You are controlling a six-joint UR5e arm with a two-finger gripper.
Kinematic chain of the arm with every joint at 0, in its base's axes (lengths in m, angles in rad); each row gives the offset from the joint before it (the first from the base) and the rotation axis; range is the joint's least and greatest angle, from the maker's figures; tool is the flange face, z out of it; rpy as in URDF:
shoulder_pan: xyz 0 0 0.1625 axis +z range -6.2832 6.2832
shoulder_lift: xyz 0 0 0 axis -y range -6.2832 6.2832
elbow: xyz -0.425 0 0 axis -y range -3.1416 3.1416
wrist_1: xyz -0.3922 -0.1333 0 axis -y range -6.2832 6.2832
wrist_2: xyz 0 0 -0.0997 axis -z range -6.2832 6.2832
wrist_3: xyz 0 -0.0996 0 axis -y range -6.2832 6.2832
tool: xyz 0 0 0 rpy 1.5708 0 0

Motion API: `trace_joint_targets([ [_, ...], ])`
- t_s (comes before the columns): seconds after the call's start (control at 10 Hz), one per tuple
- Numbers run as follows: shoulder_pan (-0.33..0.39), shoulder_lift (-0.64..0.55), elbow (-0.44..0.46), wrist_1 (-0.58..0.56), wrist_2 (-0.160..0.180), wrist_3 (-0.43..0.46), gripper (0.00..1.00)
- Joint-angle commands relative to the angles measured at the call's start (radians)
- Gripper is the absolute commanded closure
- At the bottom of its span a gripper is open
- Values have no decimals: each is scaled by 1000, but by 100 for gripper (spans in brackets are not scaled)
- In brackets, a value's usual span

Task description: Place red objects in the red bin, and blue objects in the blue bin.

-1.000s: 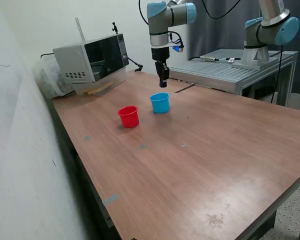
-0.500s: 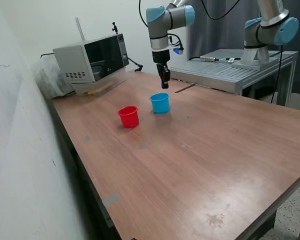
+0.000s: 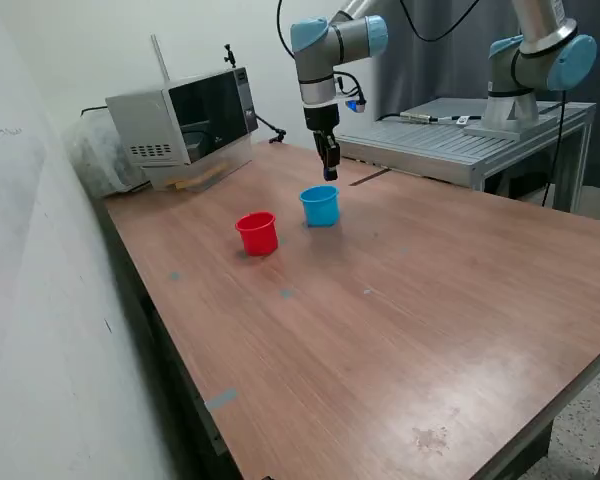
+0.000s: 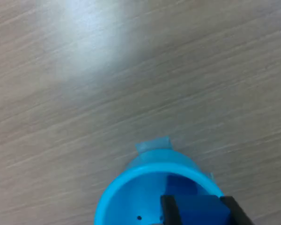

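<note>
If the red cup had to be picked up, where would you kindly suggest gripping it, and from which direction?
I would grip the red cup across its rim, one finger inside and one outside, coming straight down from above. It stands upright with its mouth open upward, apart from the blue cup, so the rim looks freely reachable. Its tapered wall might slip in a side grip.

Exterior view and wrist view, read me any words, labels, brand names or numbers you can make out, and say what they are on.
No legible text in either view.
Grey boxy microwave: no readable brand or panel markings at this size.
Small bright red plastic cup: plain.
Small light sky-blue plastic cup: plain; a dark blue block sits between the gripper fingers above it, unmarked.
</note>
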Motion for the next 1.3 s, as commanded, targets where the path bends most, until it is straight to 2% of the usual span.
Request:
trace_joint_targets([
  [0.0,-11,12,-3,-1,0,0,0],
  [0.5,-1,2,6,-1,0,0,0],
  [0.7,31,-121,40,7,-1,0,0],
  [0.8,57,-217,53,51,-3,0,0],
  [1.2,140,-515,57,391,0,0,0],
])
